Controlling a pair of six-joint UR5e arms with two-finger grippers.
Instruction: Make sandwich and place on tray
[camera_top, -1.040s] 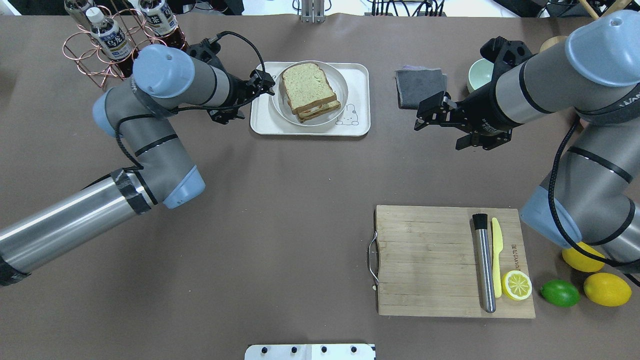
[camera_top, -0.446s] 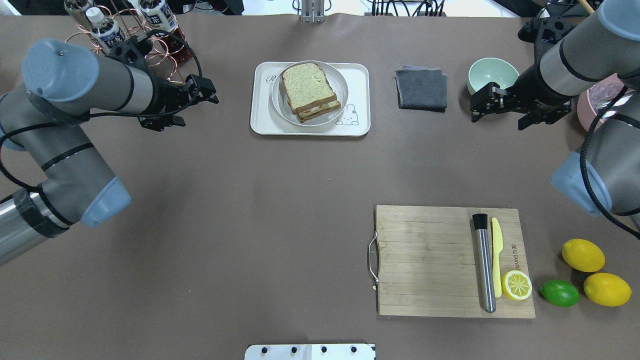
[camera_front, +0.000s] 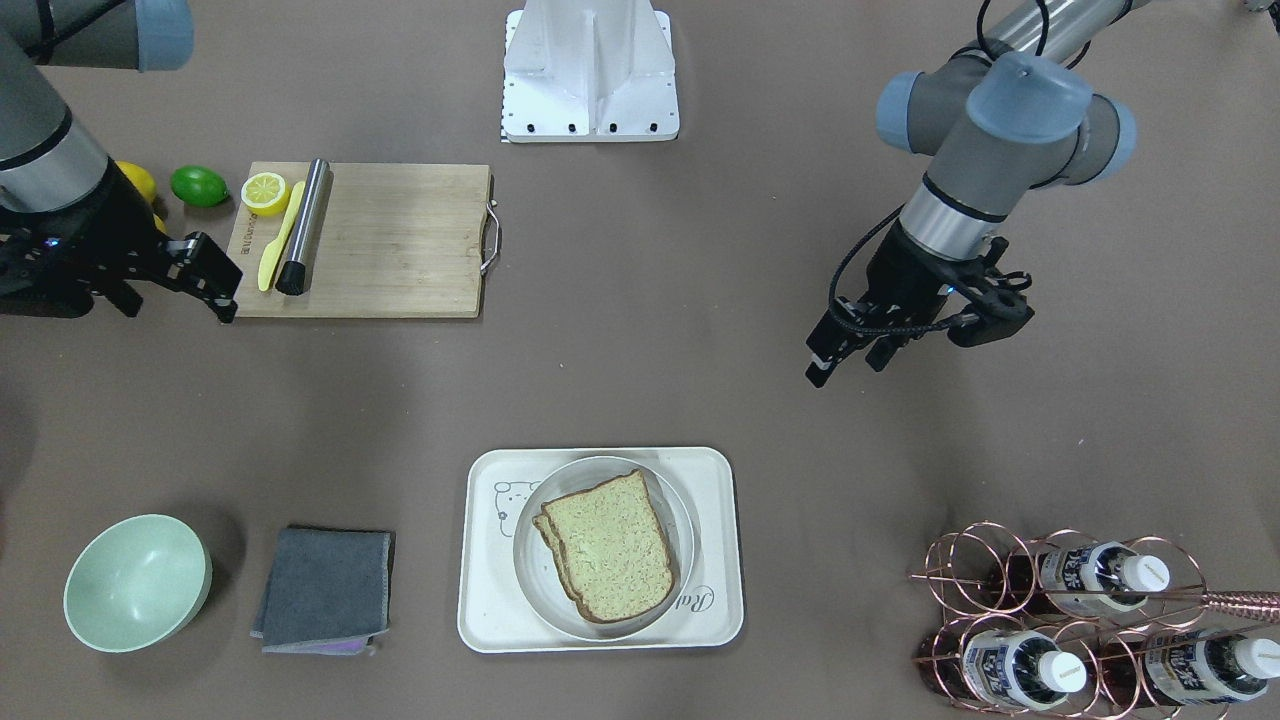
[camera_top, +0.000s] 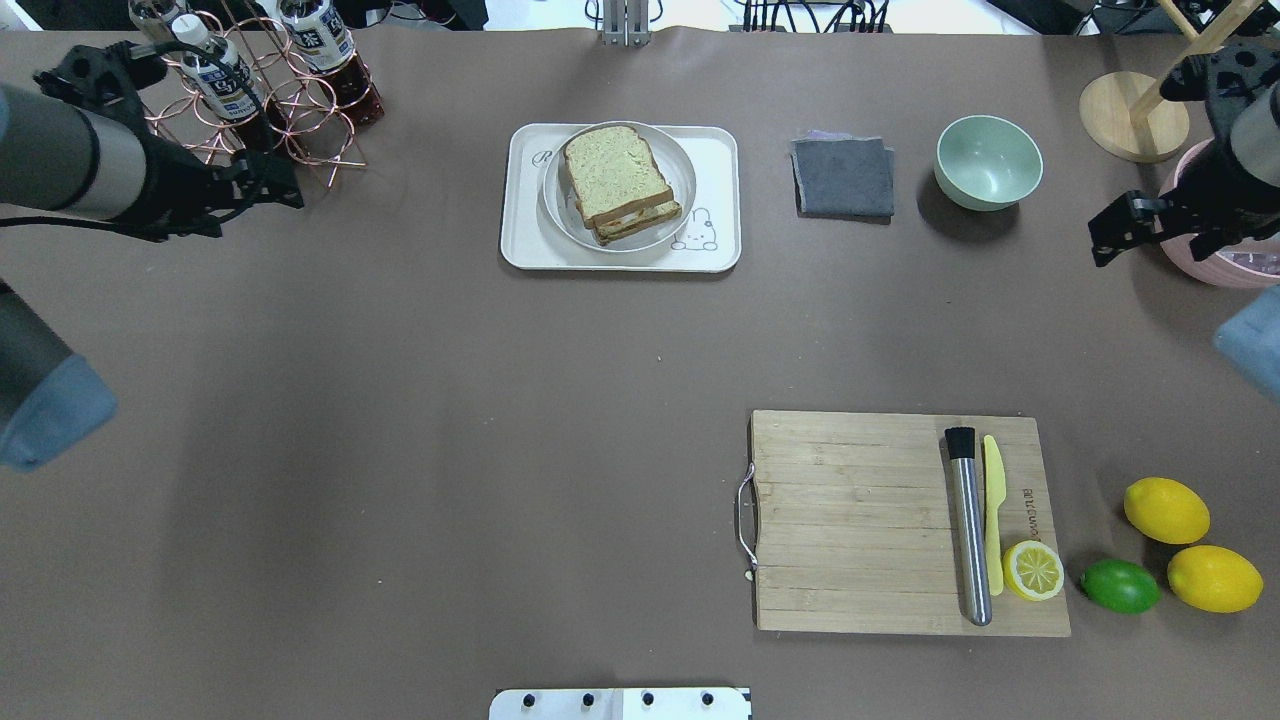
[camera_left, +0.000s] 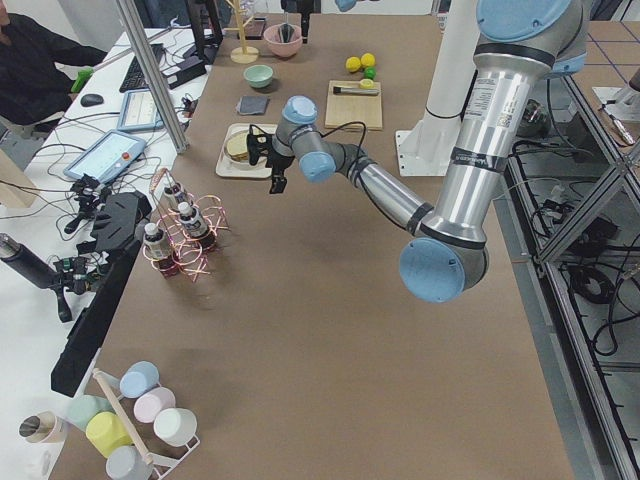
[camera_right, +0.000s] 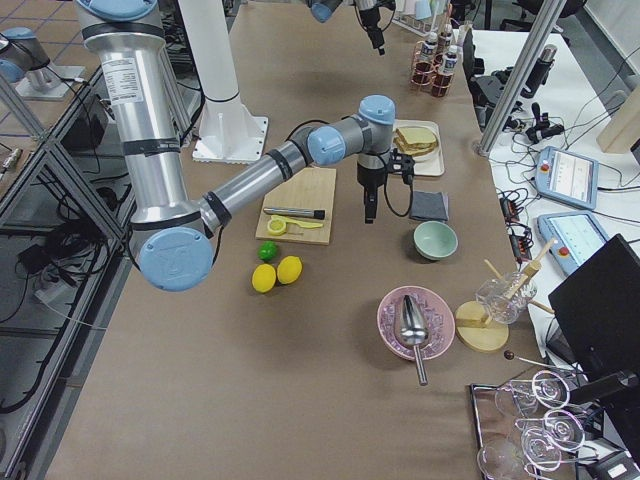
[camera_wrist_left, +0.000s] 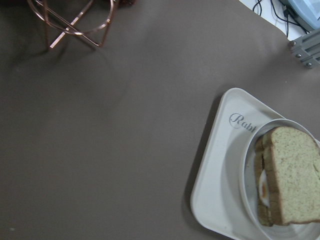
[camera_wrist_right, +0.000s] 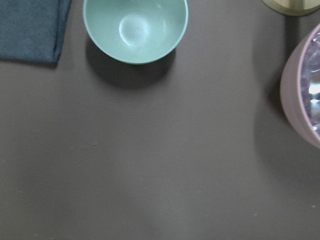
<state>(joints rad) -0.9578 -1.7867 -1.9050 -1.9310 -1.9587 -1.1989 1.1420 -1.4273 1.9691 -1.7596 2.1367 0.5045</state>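
The sandwich (camera_top: 612, 178), two tan brown-crusted slices with egg showing at the edge, lies on a round pale plate (camera_top: 560, 222) on the cream tray (camera_top: 525, 250) at the far middle of the table. It also shows in the front view (camera_front: 610, 548) and the left wrist view (camera_wrist_left: 292, 185). My left gripper (camera_top: 290, 197) is open and empty, well left of the tray beside the bottle rack; it also shows in the front view (camera_front: 848, 365). My right gripper (camera_top: 1098, 240) is open and empty, far right of the tray, past the green bowl; it also shows in the front view (camera_front: 220, 282).
A copper rack with bottles (camera_top: 250, 90) stands at the far left. A grey cloth (camera_top: 842, 178) and a green bowl (camera_top: 988, 160) lie right of the tray, a pink bowl (camera_top: 1215, 262) at the right edge. A wooden cutting board (camera_top: 850, 520) holds a steel rod, a yellow knife and a half lemon; lemons and a lime lie beside it.
Both arms have drawn back from the tray: the left gripper moved left toward the bottle rack, the right gripper moved right past the green bowl. The sandwich, plate and tray have not moved.
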